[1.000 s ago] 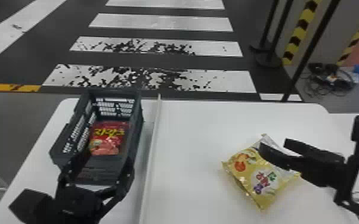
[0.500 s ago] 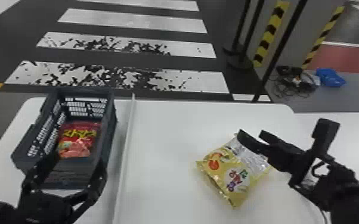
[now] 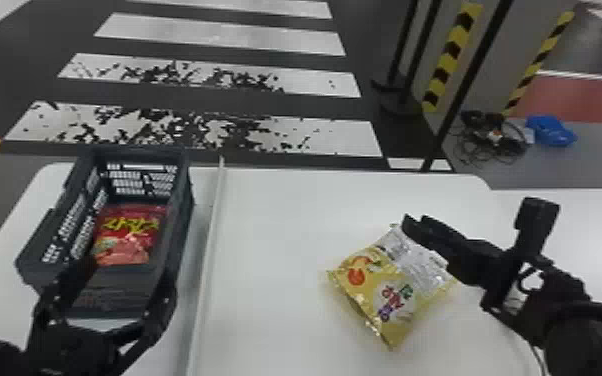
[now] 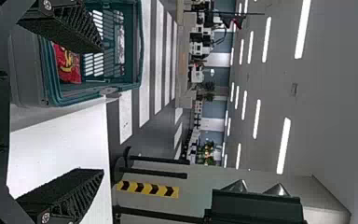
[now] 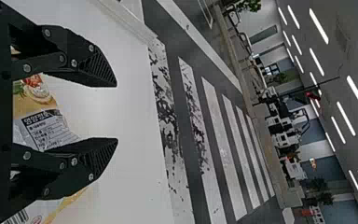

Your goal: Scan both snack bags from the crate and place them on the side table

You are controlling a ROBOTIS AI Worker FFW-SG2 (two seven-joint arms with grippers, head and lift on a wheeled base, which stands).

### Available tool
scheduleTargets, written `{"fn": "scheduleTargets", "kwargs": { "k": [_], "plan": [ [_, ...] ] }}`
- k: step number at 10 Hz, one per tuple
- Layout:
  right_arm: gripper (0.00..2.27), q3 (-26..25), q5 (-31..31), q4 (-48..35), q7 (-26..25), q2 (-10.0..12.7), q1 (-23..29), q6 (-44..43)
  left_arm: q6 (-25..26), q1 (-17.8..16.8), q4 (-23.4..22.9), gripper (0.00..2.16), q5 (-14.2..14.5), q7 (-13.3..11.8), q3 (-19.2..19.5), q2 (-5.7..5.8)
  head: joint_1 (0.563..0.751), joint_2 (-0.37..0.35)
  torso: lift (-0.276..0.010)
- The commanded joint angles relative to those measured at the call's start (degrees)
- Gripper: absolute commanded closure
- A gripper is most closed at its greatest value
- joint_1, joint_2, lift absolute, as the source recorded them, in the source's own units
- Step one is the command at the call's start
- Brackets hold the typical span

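In the head view my left gripper point(image 3: 115, 287) stands open at the near end of the dark crate point(image 3: 177, 235), which holds a red snack bag point(image 3: 130, 235). The left wrist view has the left gripper point(image 4: 100, 109) with its fingers wide apart, the crate point(image 4: 28, 70) and the red bag point(image 4: 67, 65) beside one finger. A yellow snack bag point(image 3: 372, 270) lies on the white table, right of the divider. My right gripper point(image 3: 415, 230) is over that bag's right far edge. In the right wrist view the right gripper point(image 5: 116, 112) is partly open, with the yellow bag point(image 5: 51, 126) showing between and behind its fingers.
A thin raised divider point(image 3: 208, 250) runs along the white table point(image 3: 275, 225) beside the crate. Another white surface point(image 3: 590, 220) adjoins on the right. Black posts, cables point(image 3: 490, 137) and a blue item point(image 3: 550, 131) are on the floor beyond.
The head view has turned right, so the crate, table and yellow bag appear farther left. The left gripper remains open, the right one has partly closed, and the red bag is still in the crate.
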Motion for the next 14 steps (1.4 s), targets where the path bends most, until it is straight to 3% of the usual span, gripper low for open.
{"fn": "scheduleTargets", "kwargs": {
  "k": [1, 9, 14],
  "plan": [
    [2.26, 0.26, 2.10, 1.64, -0.04, -0.71, -1.11, -0.10, 0.00, 0.00, 0.13, 0.08, 0.00, 0.00, -0.01, 0.03, 0.695, -0.154, -0.095],
    [2.26, 6.06, 13.96, 23.70, -1.80, -7.39, -11.04, -7.13, 0.00, 0.00, -0.05, 0.08, 0.00, -0.09, -0.27, 0.30, 0.695, -0.230, -0.095],
    [2.26, 5.62, 15.11, 20.71, -2.41, -7.83, -8.49, 1.13, -0.88, -0.18, 0.65, 0.08, 0.27, -0.09, -0.18, 0.21, 0.695, -0.262, -0.095]
  ]
}}
